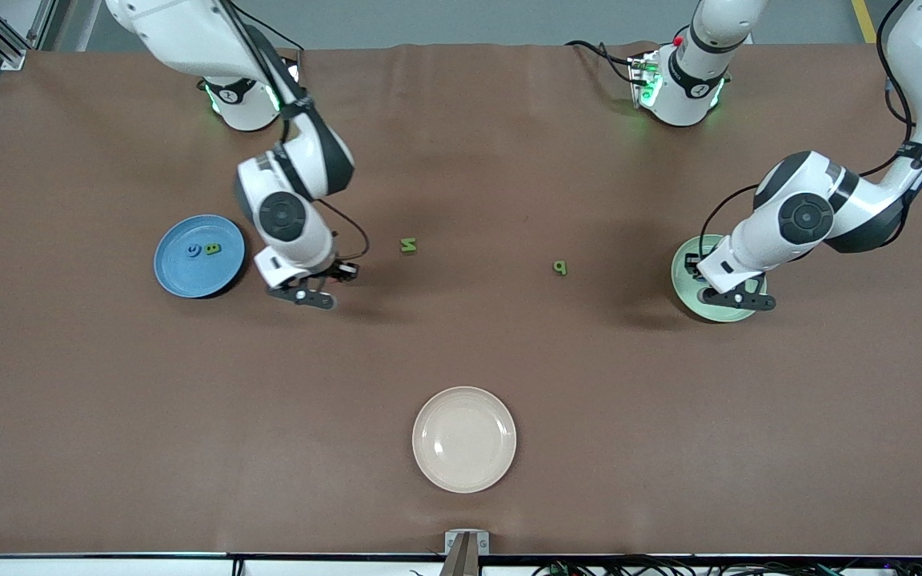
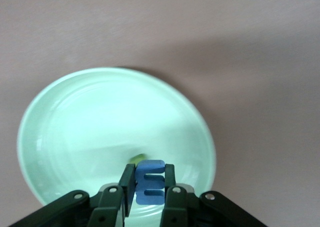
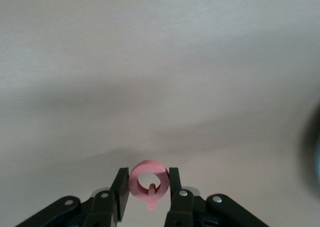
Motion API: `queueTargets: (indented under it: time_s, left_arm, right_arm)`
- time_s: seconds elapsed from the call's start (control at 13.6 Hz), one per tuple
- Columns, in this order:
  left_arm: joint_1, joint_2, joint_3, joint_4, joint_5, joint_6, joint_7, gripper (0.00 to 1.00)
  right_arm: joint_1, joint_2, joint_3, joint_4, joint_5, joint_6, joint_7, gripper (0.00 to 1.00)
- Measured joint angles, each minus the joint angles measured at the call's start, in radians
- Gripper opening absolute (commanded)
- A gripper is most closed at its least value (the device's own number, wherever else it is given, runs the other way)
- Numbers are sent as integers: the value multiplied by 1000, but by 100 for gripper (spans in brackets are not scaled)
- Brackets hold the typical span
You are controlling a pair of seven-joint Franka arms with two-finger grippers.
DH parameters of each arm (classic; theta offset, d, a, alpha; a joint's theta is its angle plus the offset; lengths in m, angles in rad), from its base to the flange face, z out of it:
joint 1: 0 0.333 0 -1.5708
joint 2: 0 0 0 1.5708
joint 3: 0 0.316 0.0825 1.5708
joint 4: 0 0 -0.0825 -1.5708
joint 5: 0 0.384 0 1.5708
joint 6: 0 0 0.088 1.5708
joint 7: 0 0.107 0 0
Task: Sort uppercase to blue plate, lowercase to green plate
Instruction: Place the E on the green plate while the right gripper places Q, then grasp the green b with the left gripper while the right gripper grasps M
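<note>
Right wrist view shows the right gripper (image 3: 148, 187) pinching the small pink foam Q (image 3: 147, 181); carry it over the round blue plate (image 1: 199, 255), then let go. The left gripper (image 2: 150, 187) squeezes the small blue foam m (image 2: 150, 182) over the round pale green plate (image 2: 75, 117); lower it gently.

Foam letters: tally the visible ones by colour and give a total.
Green: 4 (B, N, p, and one half-hidden piece in the green plate)
Blue: 2 (C, m)
Pink: 1 (Q)
Total: 7
</note>
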Motion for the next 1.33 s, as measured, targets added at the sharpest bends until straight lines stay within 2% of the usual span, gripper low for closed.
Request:
queueTargets:
  time_s: [0.22, 0.44, 0.52, 0.59, 0.66, 0.81, 0.89, 1.03, 1.18, 1.33]
  left_arm:
    - [49, 0, -1, -21, 45, 1, 24, 13]
    - [65, 0, 4, -33, 76, 1, 30, 13]
    - [67, 1, 6, -37, 84, 1, 31, 16]
    - [70, 1, 7, -41, 90, 1, 31, 17]
    - [72, 1, 8, -43, 91, 1, 31, 21]
    - [72, 2, 9, -44, 92, 2, 31, 27]
    - [73, 3, 11, -45, 92, 2, 31, 40]
    - [73, 3, 16, -48, 92, 2, 31, 55]
    - [73, 3, 19, -51, 92, 2, 31, 83]
    - [73, 3, 19, -52, 92, 2, 31, 88]
  right_arm:
    - [-108, -110, -4, -139, -81, -8, -119, 0]
    - [-234, -186, -6, -266, -98, 0, -238, 1]
    - [-269, -204, -6, -292, -99, 3, -270, 12]
    - [-301, -218, -5, -310, -100, 4, -295, 64]
    - [-332, -229, -5, -322, -102, 4, -312, 99]
    - [-380, -237, -6, -329, -106, 4, -328, 100]
    - [-392, -238, -5, -329, -107, 4, -330, 100]
    - [-397, -241, -4, -329, -107, 4, -329, 100]
    - [-394, -250, 4, -329, -105, 4, -324, 100]
    - [-362, -265, 13, -329, -77, 4, -284, 100]
